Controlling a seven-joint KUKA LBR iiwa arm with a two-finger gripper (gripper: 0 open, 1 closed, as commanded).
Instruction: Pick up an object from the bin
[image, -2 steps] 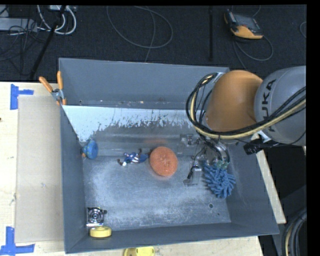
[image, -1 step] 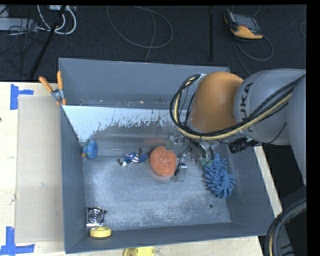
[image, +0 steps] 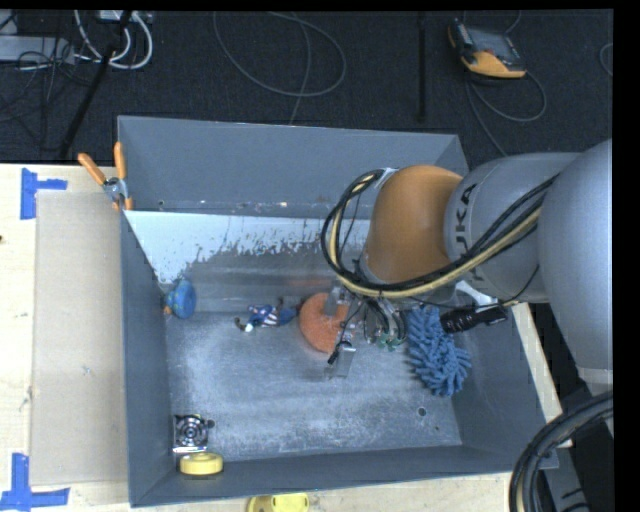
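Far left of the orange disc (image: 316, 322), a blue ball (image: 182, 298) rests where the floor of the bin (image: 250, 170) meets the left wall, a seam that would keep a round thing from rolling. Left of the disc and much nearer the camera, a silver piece (image: 190, 430) and a yellow roll (image: 200, 463) lie touching in the front corner. What the silver piece is cannot be made out. Just left of the disc lies a blue-white toy (image: 262, 318), too small to tell its kind.

The disc itself lies flat on the floor near the middle of the bin. Judging by nearness, it is the likeliest thing to be picked. At its right edge the gripper (image: 343, 354) hangs low, either just beside the disc or touching it. Which of the two cannot be told, because the wrist hides the disc's right side. Whether the gripper is released or clenched cannot be told either, and nothing is seen grasped in it.

Behind the disc and to its right, the arm's orange cover (image: 415, 225) and looped cables (image: 345, 225) hide part of the floor and back wall. Right of the disc, past the gripper, lies a shaggy blue mop (image: 438, 352), its upper end tucked under the arm.
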